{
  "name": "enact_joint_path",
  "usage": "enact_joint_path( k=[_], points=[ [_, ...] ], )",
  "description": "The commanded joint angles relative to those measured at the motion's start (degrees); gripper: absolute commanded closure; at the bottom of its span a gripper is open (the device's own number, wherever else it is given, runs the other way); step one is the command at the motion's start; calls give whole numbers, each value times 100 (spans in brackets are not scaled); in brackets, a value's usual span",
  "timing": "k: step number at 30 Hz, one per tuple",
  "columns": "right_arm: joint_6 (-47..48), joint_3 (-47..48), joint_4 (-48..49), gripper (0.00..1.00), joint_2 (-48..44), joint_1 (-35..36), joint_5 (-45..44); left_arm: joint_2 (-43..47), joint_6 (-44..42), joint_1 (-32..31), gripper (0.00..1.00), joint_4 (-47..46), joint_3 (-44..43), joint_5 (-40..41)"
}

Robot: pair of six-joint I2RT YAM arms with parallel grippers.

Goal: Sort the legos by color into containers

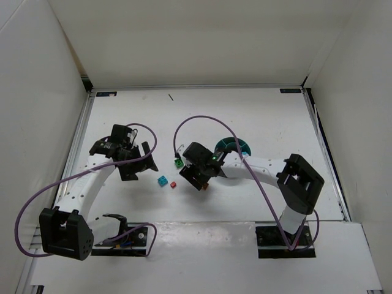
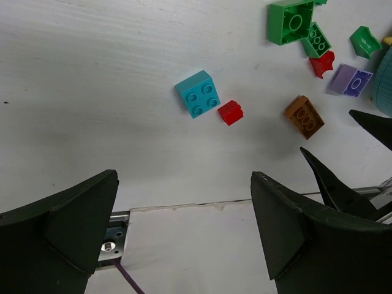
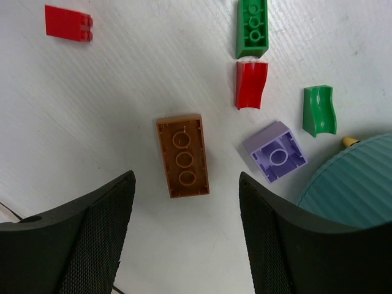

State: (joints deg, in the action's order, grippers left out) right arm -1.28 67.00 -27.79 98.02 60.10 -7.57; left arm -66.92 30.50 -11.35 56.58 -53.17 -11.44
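Note:
My right gripper (image 3: 187, 187) is open and hovers over an upside-down brown brick (image 3: 182, 155) that lies just ahead of its fingertips. Beside the brown brick lie a purple brick (image 3: 276, 150), a red curved piece (image 3: 251, 84), a green brick (image 3: 252, 27), a green curved piece (image 3: 319, 110) and a small red brick (image 3: 68, 23). The teal bowl (image 3: 355, 177) is at the right; its inside is hidden. My left gripper (image 2: 184, 184) is open and empty, with a blue brick (image 2: 198, 93) and the small red brick (image 2: 231, 113) ahead of it.
In the top view the left gripper (image 1: 138, 164) and the right gripper (image 1: 197, 176) are close together, with the blue brick (image 1: 162, 180) between them. The teal bowl (image 1: 236, 146) is partly hidden behind the right arm. White walls enclose the table.

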Motion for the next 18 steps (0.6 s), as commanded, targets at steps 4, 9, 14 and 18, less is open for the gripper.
enact_joint_path(
  k=[4, 9, 14, 18],
  points=[
    [303, 296, 309, 29, 261, -24, 124, 56, 79, 28, 0, -50, 43, -121],
    [541, 349, 345, 30, 463, -50, 151, 73, 79, 19, 0, -24, 70, -122],
    [550, 322, 433, 32, 587, -226, 326, 65, 87, 28, 0, -15, 43, -130],
    [550, 208, 494, 37, 640, -464, 686, 56, 70, 28, 0, -24, -18, -95]
  ],
)
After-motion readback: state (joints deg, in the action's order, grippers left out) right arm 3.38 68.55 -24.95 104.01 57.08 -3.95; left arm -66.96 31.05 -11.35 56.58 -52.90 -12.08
